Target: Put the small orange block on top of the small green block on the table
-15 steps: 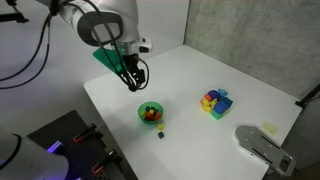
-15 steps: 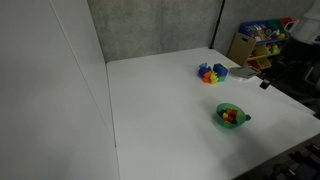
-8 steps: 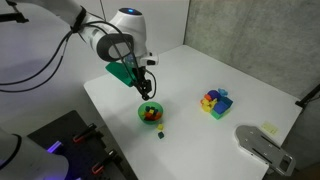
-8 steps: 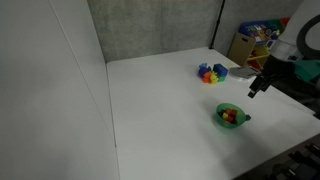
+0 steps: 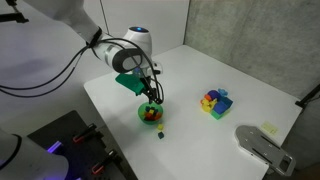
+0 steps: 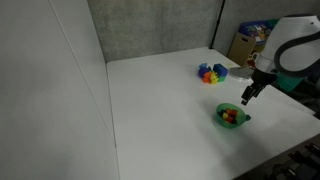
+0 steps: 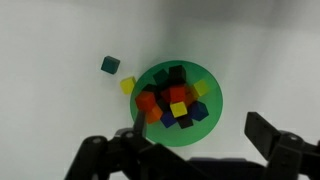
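The small green block [image 7: 110, 65] is a dark green cube on the white table [image 7: 60, 40], just outside the green bowl [image 7: 207, 122]; it also shows in an exterior view [image 5: 160, 131]. The small orange block [image 7: 147, 101] lies in the bowl among several red, yellow, blue and black cubes. My gripper [image 7: 192, 127] is open and empty, hovering above the bowl with a finger on each side. It shows over the bowl in both exterior views [image 5: 152, 96] [image 6: 245, 94].
The bowl shows in both exterior views [image 5: 141, 112] [image 6: 219, 110]. A multicoloured block cluster [image 5: 214, 101] [image 6: 210, 72] sits farther back on the table. A grey device [image 5: 262, 146] lies at a table corner. A shelf of toys [image 6: 258, 38] stands beyond the table.
My gripper has moved across the table and come down over the green bowl. The blocks and the bowl have not moved.
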Robot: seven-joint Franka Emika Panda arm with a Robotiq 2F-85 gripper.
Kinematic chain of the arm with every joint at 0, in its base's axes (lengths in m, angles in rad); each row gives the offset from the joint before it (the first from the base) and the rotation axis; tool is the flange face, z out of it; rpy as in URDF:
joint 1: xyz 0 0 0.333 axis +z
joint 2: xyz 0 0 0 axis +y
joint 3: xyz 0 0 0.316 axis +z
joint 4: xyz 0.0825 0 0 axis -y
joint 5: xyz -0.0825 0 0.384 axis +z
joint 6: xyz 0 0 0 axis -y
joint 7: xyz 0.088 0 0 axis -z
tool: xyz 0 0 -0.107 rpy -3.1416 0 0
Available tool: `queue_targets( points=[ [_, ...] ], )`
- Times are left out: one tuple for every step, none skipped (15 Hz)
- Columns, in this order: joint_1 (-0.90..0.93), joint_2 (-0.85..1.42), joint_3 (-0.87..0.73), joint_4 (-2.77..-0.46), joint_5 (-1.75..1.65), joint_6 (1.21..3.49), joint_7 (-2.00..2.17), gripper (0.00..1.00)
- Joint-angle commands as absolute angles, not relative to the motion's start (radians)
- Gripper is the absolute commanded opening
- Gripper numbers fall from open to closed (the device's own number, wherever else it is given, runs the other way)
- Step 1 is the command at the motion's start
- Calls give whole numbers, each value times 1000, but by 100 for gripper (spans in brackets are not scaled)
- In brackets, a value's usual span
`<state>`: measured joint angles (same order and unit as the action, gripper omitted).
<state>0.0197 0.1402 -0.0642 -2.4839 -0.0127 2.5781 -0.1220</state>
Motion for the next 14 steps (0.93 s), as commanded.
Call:
queue_targets(
  points=[
    [0, 143, -45, -2483, -18, 2575, -118, 100],
    [0, 143, -43, -2483, -18, 2575, -118, 100],
    [0, 142, -43, -2483, -18, 2575, -118, 100],
    [-1, 170, -49, -2474, -30, 2600, -105, 100],
    [-7, 191, -47, -2467, -14, 2605, -122, 100],
    [-11, 210, -50, -2465, -17, 2629, -123, 100],
    [-21, 236, -48, -2457, -2, 2652, -138, 100],
    [-29, 256, -46, -2454, 4, 2675, -143, 100],
    [-43, 281, -39, -2448, 20, 2702, -159, 100],
    [-55, 306, -31, -2441, 34, 2721, -169, 100],
    [-70, 331, -19, -2432, 52, 2735, -180, 100],
    [-84, 356, -5, -2423, 68, 2747, -193, 100],
    [-102, 377, 11, -2415, 84, 2751, -210, 100],
    [-116, 398, 26, -2406, 96, 2755, -222, 100]
  ],
)
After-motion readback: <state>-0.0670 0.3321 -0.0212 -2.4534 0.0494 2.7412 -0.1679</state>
